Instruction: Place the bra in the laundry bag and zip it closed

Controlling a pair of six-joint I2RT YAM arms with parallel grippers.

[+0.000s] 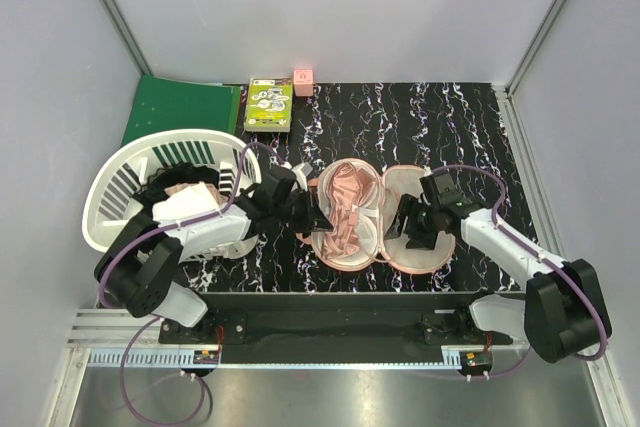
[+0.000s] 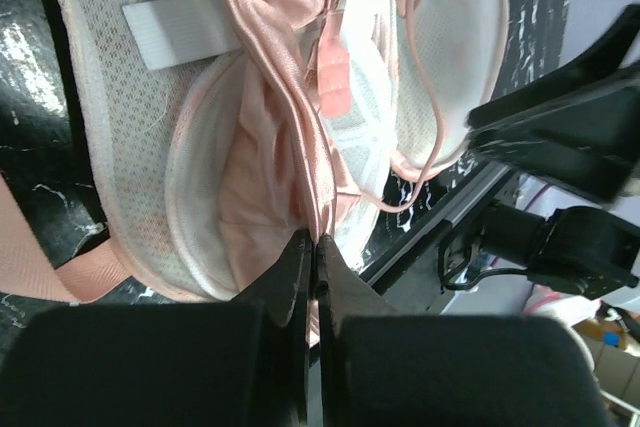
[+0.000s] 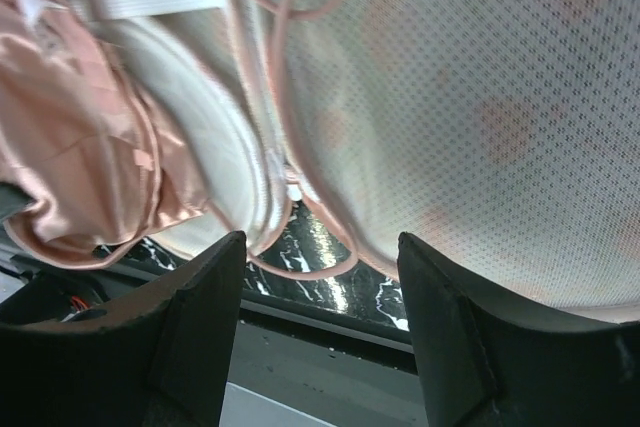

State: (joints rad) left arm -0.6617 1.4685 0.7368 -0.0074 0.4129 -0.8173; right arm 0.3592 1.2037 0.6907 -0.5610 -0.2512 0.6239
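Observation:
The laundry bag point(image 1: 425, 252) lies open on the black marbled table, white mesh faces up. The salmon-pink satin bra point(image 1: 350, 202) lies bunched in its left half. My left gripper point(image 1: 322, 217) is at the bag's left rim, shut on a fold of the bra point(image 2: 280, 47) over the mesh point(image 2: 110, 127); the wrist view shows the jaw tips point(image 2: 315, 242) pinching satin. My right gripper point(image 1: 412, 231) is open over the right half. In its wrist view the wide jaws point(image 3: 320, 257) straddle the bag's pink edging, with mesh point(image 3: 480, 97) above and the bra point(image 3: 70, 127) at left.
A white slatted basket point(image 1: 120, 197) holding clothes stands at the left, beside my left arm. A green mat point(image 1: 180, 107), a green box point(image 1: 270, 105) and a small pink cube point(image 1: 303, 79) sit at the back. The table's front edge lies just below the bag.

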